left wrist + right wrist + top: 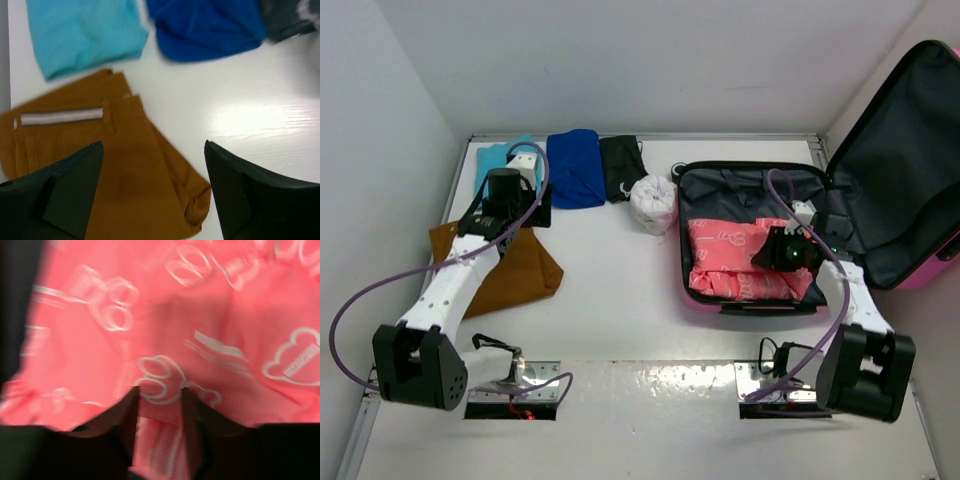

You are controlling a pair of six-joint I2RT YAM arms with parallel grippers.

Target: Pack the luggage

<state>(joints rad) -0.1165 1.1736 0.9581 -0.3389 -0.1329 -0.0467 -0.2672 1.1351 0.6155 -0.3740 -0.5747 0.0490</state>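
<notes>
Your left gripper (154,150) hangs spread wide over the brown trousers (135,175) at frame left, while your right gripper (159,395), fingers nearly together, pinch unclear, is on the pink cloth (150,325) inside the open suitcase (900,190) at frame right.

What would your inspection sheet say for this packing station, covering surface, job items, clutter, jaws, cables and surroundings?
Surface: white table, glossy, with glare near the front.
Job's things: pink luggage open, lid raised; pink garment, white print, inside.
Clutter: brown trousers, light blue cloth, blue cloth, black cloth, white roll, loose left of the luggage.
Jaws: left jaws open over the brown trousers; right jaws narrow at the pink garment, grip unclear.
Cables: a purple cable loops beside each arm.
Surroundings: white walls.
</notes>
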